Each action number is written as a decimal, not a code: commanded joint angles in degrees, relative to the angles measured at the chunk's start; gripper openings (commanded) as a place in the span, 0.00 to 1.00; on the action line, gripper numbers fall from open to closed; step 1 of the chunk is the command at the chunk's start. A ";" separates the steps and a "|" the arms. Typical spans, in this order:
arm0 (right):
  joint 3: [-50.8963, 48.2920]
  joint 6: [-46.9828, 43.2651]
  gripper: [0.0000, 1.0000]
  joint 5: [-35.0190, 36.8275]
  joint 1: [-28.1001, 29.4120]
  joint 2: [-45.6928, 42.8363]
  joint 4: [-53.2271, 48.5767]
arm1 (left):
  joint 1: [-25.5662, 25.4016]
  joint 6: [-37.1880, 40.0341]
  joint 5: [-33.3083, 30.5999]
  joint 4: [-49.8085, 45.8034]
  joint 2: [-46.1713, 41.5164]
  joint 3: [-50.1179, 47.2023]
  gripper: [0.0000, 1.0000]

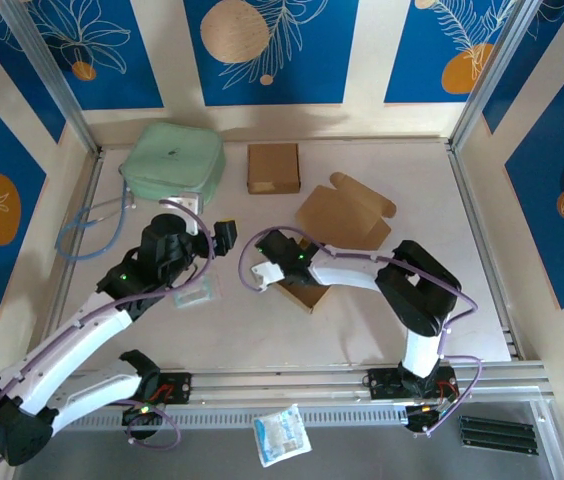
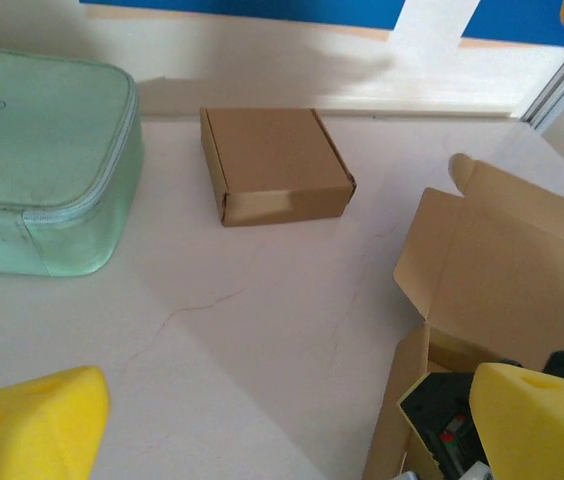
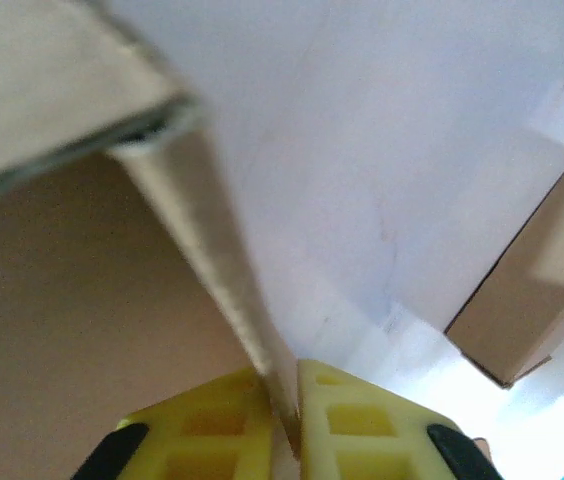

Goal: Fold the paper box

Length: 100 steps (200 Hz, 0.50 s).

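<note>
Two boxes sit on the table [image 1: 412, 300]. The right gripper [image 3: 295, 400] pinches a wall of the open box [image 1: 347, 215], in the middle. The left gripper [image 1: 220, 240] gapes wide. The shut box [image 1: 273, 167] sits by a pouch [image 1: 172, 160].

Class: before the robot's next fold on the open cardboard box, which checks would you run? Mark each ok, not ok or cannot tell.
1. Right gripper pinches a wall of the unfolded box: ok.
2. Left gripper open and holding nothing: ok.
3. Folded box stands apart from the unfolded one: ok.
4. Green pouch apart from the unfolded box: ok.
5. Unfolded box's base lying flat: cannot tell.
</note>
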 commanded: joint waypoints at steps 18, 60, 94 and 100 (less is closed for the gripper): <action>-0.77 8.96 0.23 -3.13 2.16 -2.63 -2.33 | -0.20 -0.58 0.57 1.53 0.68 0.16 0.93; 1.88 16.59 0.52 -6.36 1.34 -11.95 -8.45 | -0.30 1.38 5.32 3.32 2.18 0.15 0.93; 5.80 30.65 0.57 -10.71 -2.62 -18.51 -12.47 | -0.29 5.70 17.27 7.97 1.40 -0.46 0.95; 6.69 35.74 0.57 -12.59 -4.13 -19.72 -13.69 | -0.35 6.53 19.46 8.74 1.32 -0.37 0.95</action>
